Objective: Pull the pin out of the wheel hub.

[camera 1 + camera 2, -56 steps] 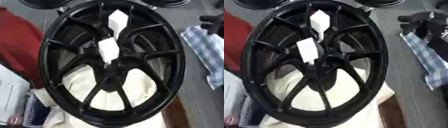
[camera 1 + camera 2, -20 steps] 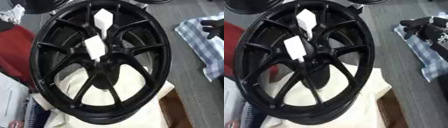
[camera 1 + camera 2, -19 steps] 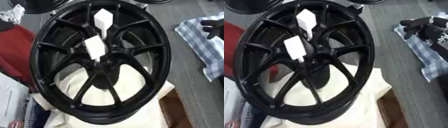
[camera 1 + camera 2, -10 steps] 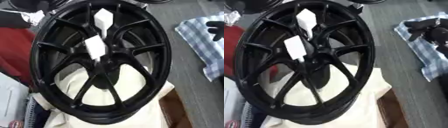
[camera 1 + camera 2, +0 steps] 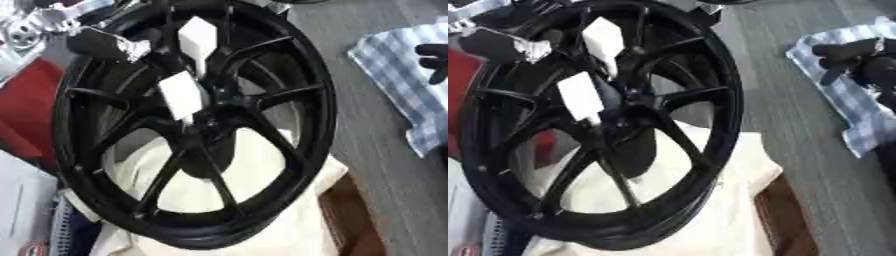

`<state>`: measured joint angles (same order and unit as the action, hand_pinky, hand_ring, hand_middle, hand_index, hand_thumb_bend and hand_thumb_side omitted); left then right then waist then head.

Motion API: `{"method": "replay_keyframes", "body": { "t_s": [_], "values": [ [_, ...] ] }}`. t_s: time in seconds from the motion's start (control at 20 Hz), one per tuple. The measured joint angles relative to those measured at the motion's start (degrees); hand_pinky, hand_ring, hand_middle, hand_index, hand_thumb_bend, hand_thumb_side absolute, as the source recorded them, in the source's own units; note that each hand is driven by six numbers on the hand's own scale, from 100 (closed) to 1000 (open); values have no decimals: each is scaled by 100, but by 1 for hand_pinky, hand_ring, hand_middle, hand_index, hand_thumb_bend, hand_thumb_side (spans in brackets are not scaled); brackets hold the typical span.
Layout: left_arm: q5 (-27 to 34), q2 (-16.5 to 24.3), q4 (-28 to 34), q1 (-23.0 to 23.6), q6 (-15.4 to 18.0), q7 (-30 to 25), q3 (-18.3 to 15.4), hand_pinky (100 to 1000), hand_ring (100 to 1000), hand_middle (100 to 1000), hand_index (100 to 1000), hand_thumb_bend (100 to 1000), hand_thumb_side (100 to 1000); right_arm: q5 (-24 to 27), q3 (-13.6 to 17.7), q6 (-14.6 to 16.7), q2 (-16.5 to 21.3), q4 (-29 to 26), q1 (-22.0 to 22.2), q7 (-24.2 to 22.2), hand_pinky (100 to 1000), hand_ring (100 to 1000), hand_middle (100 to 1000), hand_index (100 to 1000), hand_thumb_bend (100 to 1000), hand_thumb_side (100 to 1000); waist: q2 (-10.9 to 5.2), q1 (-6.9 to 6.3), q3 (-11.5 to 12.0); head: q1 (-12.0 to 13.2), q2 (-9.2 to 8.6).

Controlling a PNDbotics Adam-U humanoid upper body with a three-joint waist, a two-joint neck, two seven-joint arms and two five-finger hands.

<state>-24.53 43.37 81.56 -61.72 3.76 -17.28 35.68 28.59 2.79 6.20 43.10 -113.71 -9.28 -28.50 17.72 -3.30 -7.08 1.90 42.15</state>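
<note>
We can't make out the pin on the wheel hub (image 5: 214, 107), centre frame. Left hand (image 5: 103, 44) reaches in top-left over the rim, fingers unclear. Right hand (image 5: 859, 57) hovers w/ fingers curled above checked cloth (image 5: 398, 65).

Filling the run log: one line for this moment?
left robot hand: at wheel rim | right robot hand: above checked cloth | white pin: in hub

Paired head-camera views, looking steeply down from close range onto the black wheel (image 5: 192, 135), which fills most of each frame. Right eye view offset sideways, taking in more of the checked cloth (image 5: 846, 95) at the right edge. Shared: wheel, cream cloth (image 5: 289, 220), grey floor (image 5: 798, 150).
</note>
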Motion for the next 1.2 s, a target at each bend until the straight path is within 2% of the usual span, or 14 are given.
{"method": "replay_keyframes", "body": {
  "t_s": [0.3, 0.5, 0.6, 0.75, 0.95, 1.05, 1.2],
  "values": [
    [-100, -540, -877, -503, 271, -534, -95, 905, 847, 816, 866, 100, 493, -39, -37, -42, 0, 0, -82, -44, 1000, 985, 600, 802, 100, 698, 109, -13, -35, 108, -308],
    [-107, -741, -1448, -682, 610, -899, -215, 911, 847, 834, 871, 145, 562, -106, -70, -60, 0, 0, -104, -62, 1000, 985, 600, 801, 100, 704, 163, -61, -61, 123, -404],
    [-42, -808, -1632, -748, 784, -1081, -255, 907, 844, 825, 866, 198, 624, -139, -87, -69, 0, 0, -112, -72, 1000, 984, 600, 801, 100, 707, 178, -83, -79, 123, -405],
    [96, -821, -1759, -818, 1052, -1357, -294, 901, 834, 820, 863, 167, 641, -192, -111, -72, 0, 0, -114, -75, 1000, 984, 599, 800, 100, 712, 191, -112, -89, 110, -396],
    [175, -815, -1898, -924, 1349, -1716, -512, 903, 840, 819, 856, 175, 591, -291, -145, -108, 0, 0, -72, -74, 1000, 983, 598, 799, 100, 719, 212, -132, -58, 80, -262],
    [146, -809, -1964, -995, 1404, -1897, -670, 906, 848, 819, 853, 190, 538, -350, -165, -135, 0, 0, -50, -60, 1000, 983, 599, 799, 100, 719, 212, -157, -15, 50, -168],
    [42, -767, -2010, -1080, 1424, -2175, -877, 911, 856, 823, 856, 236, 526, -410, -180, -160, 7, 0, 24, -47, 1000, 983, 599, 799, 100, 717, 205, -197, 51, 5, -32]
  ]
}}
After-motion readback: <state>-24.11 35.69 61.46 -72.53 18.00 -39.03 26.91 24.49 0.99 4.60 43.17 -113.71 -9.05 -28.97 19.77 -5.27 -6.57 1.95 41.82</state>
